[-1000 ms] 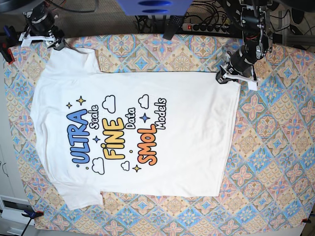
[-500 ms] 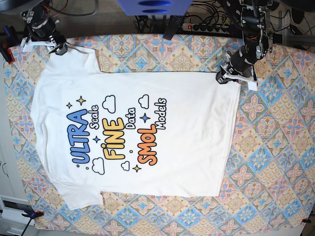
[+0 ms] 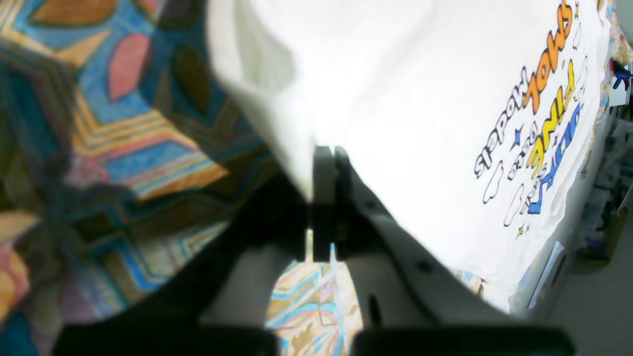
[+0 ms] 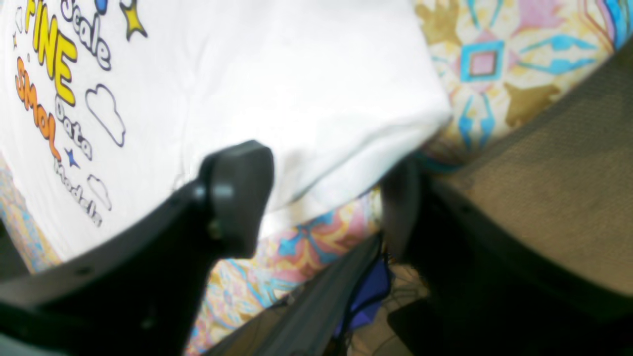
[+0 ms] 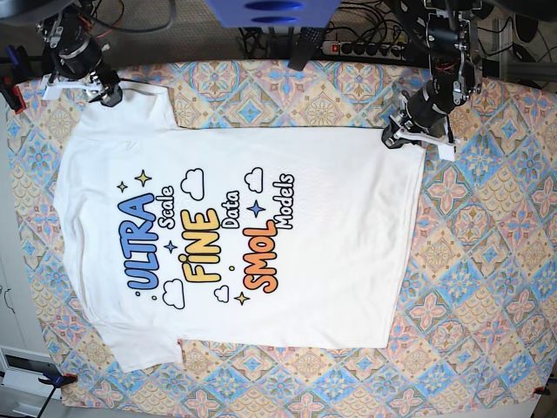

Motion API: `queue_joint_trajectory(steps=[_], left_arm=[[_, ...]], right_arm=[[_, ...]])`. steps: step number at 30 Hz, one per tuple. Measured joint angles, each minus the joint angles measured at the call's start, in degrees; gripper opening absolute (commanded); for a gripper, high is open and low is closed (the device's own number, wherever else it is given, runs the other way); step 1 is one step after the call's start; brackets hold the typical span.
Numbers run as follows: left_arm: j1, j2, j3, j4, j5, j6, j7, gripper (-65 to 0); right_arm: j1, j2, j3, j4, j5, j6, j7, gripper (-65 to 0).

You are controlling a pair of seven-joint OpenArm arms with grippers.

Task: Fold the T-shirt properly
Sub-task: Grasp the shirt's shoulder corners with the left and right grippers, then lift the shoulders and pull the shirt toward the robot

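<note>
The white T-shirt (image 5: pixel 331 226) lies spread flat, print up, on the patterned tablecloth (image 5: pixel 487 261). The base view shows its collar end at the left and its hem at the right. My left gripper (image 5: pixel 389 138) is at the hem's far corner. In the left wrist view it (image 3: pixel 324 168) is shut on the edge of the fabric (image 3: pixel 420 99). My right gripper (image 5: pixel 108 94) is at the far sleeve. In the right wrist view it (image 4: pixel 321 202) is open, with the sleeve's edge (image 4: pixel 346 128) between its black fingers (image 4: pixel 240 193).
A power strip (image 5: pixel 365 48) and cables lie behind the table's back edge. A blue object (image 5: pixel 270 13) hangs at the top centre. An orange clamp (image 5: pixel 10 91) holds the cloth at the left edge. Bare tablecloth surrounds the shirt on the right and at the front.
My right gripper has moved slightly down and to the right, up to the far sleeve. The left gripper and the shirt have not moved.
</note>
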Motion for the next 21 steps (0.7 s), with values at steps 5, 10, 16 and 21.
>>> queue_joint_trajectory(steps=[5, 10, 16, 21], left_arm=[[0.0, 0.0, 0.0, 0.0, 0.0, 0.0, 0.0, -65.0], [0.0, 0.0, 0.0, 0.0, 0.0, 0.0, 0.0, -65.0], [1.5, 0.0, 0.1, 0.5, -0.2, -0.2, -0.7, -65.0], [4.7, -2.1, 0.1, 2.3, -0.6, -0.4, -0.5, -65.0]], right_arm=[[1.6, 0.0, 0.0, -4.3, 0.4, 0.3, 0.2, -55.5], [1.0, -0.1, 0.0, -5.9, 0.9, 0.4, 0.1, -62.3], [1.1, 0.0, 0.4, -5.3, 0.6, 0.3, -3.5, -64.9], [-0.2, 0.1, 0.4, 0.5, 0.0, 0.2, -4.3, -64.9]])
